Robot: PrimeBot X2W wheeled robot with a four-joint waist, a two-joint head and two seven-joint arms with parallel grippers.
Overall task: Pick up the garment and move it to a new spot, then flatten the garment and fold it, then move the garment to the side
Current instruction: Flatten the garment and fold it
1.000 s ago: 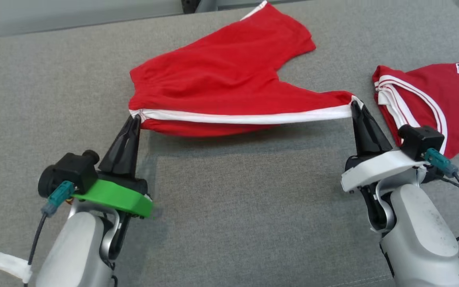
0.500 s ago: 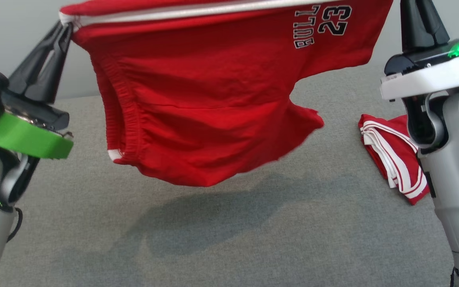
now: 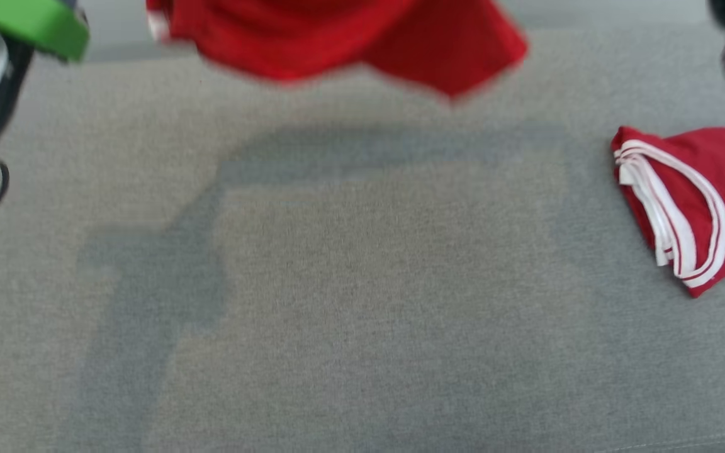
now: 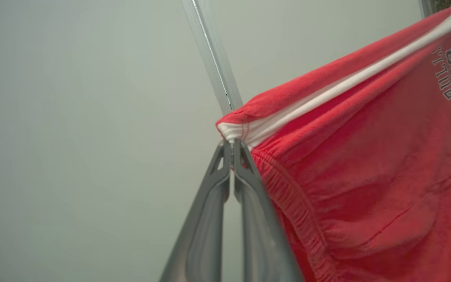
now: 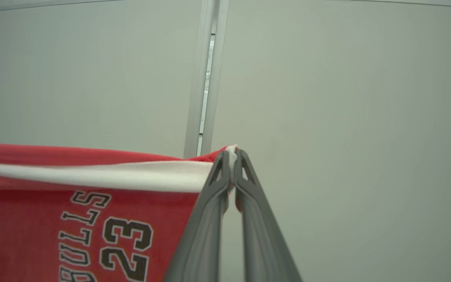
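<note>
Above the grey woven fabric surface [image 3: 362,314]:

1. Garment: small red athletic shorts [image 3: 350,38] with a white side stripe and a gathered elastic waistband. They hang in the air, clear of the surface, over its far edge. The lower hem is blurred. A broad soft shadow [image 3: 224,207] lies on the surface below.
2. Folded red cloth with red-and-white striped trim [image 3: 696,189]. It lies flat on the surface at its right side, well apart from the shorts.
3. Green plastic wrist collar [image 3: 29,22], raised over the surface's far left corner.
4. Left gripper [image 4: 231,147], held high off the surface. Its two long dark fingers are pressed together on the waistband end of the white stripe.
5. Right gripper [image 5: 231,156], also held high off the surface. Its fingers are pinched tight on the other end of the same stripe, which is pulled taut.
6. Black, white-outlined "BULLS 23" print [image 5: 104,239], on the shorts' panel under the stripe, off the surface.
</note>
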